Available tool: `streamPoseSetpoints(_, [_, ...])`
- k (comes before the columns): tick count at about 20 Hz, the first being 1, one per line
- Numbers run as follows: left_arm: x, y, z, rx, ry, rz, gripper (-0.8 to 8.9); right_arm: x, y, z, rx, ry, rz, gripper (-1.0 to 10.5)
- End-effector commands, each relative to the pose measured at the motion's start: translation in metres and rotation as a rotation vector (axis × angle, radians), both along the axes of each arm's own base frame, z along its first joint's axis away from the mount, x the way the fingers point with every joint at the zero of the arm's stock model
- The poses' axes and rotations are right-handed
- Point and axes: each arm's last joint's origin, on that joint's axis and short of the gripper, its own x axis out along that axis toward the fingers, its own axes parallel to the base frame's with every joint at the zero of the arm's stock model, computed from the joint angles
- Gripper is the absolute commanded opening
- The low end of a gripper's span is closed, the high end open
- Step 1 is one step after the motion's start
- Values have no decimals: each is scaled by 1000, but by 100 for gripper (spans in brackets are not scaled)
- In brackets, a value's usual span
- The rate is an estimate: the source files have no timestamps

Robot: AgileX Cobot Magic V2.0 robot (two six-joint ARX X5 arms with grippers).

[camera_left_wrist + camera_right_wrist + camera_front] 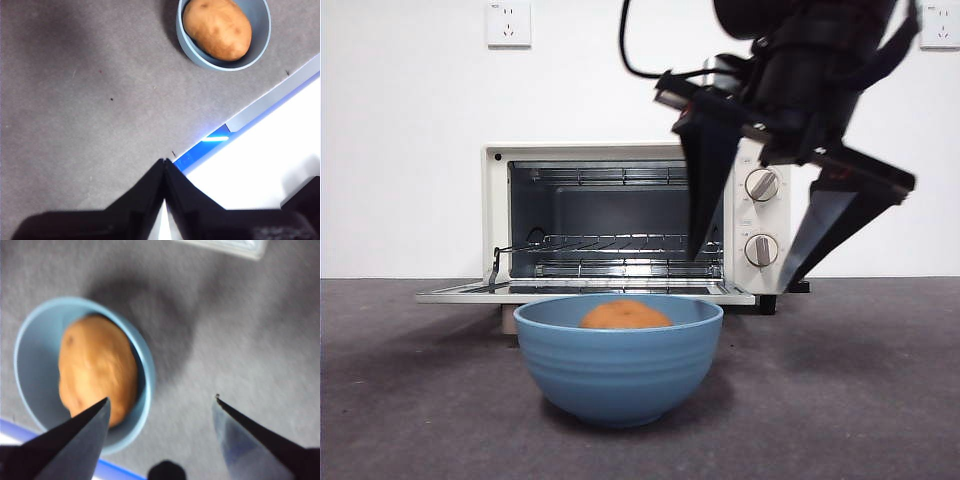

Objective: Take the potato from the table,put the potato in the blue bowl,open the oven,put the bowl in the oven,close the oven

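Now, nearest, the blue bowl (618, 365) sits on the table (860, 400) w/ the potato (625, 315) inside, below and just to one side of the right gripper (745, 265), which hangs partly open, holding nothing (left gripper (164, 172) waits apart, jaws closed, empty). Behind the claw, the oven (620, 215) stands w/ door down. Next, I'd judge: straddle the bowl's rim, pinch firmly, lift level so the potato stays in.

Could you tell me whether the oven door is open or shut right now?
Open: the oven door lies flat behind the bowl, baring the wire racks inside.
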Motion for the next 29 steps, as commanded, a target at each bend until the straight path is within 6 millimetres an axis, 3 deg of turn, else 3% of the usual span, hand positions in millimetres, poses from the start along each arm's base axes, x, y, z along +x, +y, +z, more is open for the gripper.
streamPoseSetpoints(1, [0, -1, 0, -8, -1, -1, -6, 7, 6, -7, -18, 8, -7, 342])
streamPoseSetpoints(6, [1, -1, 1, -12, -11, -1, -6, 11, 12, -21, -50, 45, 4, 339])
streamPoseSetpoints(9, [2, -2, 1, -17, -21, -1, -6, 12, 18, -28, -54, 39, 19, 163])
streamPoseSetpoints(14, [2, -2, 1, -19, -24, -1, -6, 10, 29, -39, -63, 56, 49, 140])
streamPoseSetpoints(16, [2, -2, 1, -18, -22, -1, -6, 9, 30, -41, -69, 60, 52, -21])
streamPoseSetpoints(19, [0, -1, 1, -11, -8, -1, -6, 10, 30, -40, -66, 62, 40, -16])
streamPoseSetpoints(24, [-2, 0, 1, -8, -1, -1, -6, 16, 34, -27, -34, 34, -8, -16])
streamPoseSetpoints(29, [-3, 0, 2, -14, -16, -1, -6, 33, 42, 8, 49, -25, -78, -16])
